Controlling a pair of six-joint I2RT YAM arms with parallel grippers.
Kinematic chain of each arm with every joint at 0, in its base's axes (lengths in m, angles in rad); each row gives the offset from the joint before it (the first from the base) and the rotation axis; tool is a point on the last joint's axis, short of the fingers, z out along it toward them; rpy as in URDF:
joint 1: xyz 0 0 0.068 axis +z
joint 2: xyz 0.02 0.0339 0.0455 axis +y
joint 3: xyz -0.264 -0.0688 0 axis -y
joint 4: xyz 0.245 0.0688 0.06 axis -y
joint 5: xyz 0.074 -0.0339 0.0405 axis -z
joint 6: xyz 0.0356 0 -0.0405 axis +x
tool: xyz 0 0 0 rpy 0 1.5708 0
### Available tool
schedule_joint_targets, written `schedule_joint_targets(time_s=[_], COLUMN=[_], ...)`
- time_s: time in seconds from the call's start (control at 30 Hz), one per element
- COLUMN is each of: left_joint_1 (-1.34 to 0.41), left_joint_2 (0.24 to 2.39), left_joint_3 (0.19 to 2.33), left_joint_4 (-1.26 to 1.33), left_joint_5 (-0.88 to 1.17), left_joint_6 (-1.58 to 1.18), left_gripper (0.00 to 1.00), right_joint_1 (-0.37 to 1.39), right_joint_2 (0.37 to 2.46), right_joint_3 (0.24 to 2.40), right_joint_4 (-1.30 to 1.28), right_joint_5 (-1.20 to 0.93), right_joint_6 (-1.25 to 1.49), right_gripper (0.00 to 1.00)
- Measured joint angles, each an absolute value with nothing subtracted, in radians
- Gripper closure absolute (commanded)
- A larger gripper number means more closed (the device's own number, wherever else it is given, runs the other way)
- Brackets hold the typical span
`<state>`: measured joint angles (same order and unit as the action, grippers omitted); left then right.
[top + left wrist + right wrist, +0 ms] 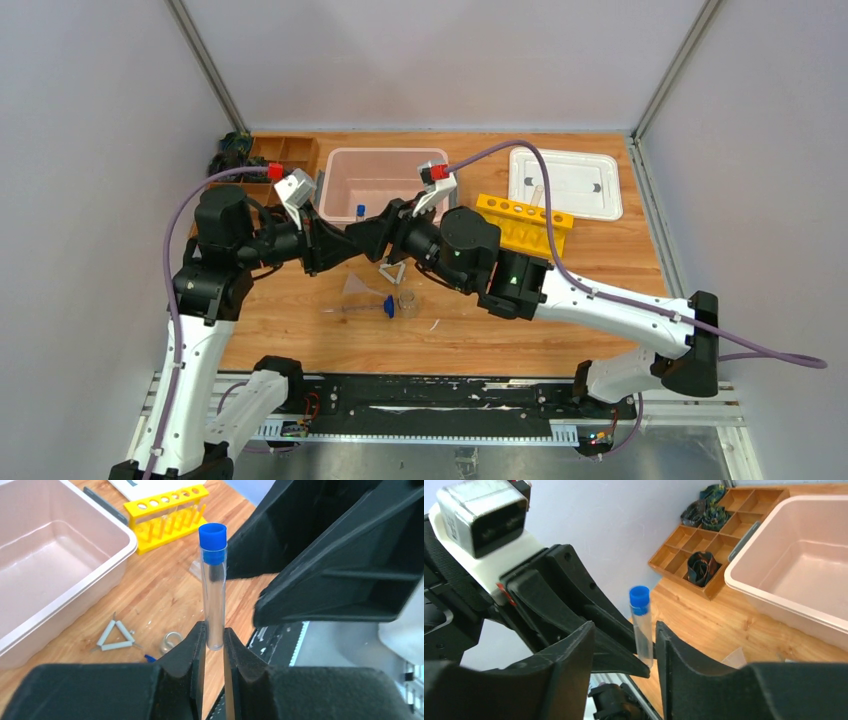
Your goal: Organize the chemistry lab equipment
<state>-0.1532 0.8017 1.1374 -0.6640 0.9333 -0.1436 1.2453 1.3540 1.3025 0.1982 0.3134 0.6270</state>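
A clear blue-capped vial (214, 580) stands upright above the table, and my left gripper (215, 640) is shut on its lower end. My right gripper (624, 640) faces it with its jaws apart on either side of the same vial (642, 630), a wide gap on one side. In the top view the two grippers meet over the table's middle, left (335, 243) and right (375, 237). Below them lie a pale triangle (392, 271), a tiny beaker (407, 298), a clear funnel (358, 292) and a thin clear tube with a wide blue base (380, 309).
A pink tub (335, 190) behind the grippers looks empty. The yellow holed rack (524, 224) stands to the right, with a white tray (565, 182) behind it. A brown wooden compartment tray (270, 160) sits at the back left.
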Motion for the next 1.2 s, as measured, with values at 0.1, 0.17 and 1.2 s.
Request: schedule_joint_targets(time_s=[0.1, 0.17, 1.2], left_joint_1=[-0.153, -0.153, -0.153], left_joint_2=[0.804, 0.799, 0.733], left_joint_3=[1.137, 1.132, 1.105], left_joint_4=[-0.728, -0.765, -0.911], left_joint_5=[0.927, 0.915, 0.834], left_joint_6=[-0.032, 0.036, 0.348], left_gripper=[1.0, 1.0, 0.1], right_joint_1=[1.229, 1.207, 1.118], right_joint_2=[1.359, 1.359, 1.56], right_joint_3=[1.362, 1.395, 1.663], right_joint_4=[0.096, 0.023, -0.338], right_joint_5=[0.295, 0.266, -0.089], right_joint_6=[0.63, 0.633, 0.608], right_gripper=[0.45, 0.45, 1.0])
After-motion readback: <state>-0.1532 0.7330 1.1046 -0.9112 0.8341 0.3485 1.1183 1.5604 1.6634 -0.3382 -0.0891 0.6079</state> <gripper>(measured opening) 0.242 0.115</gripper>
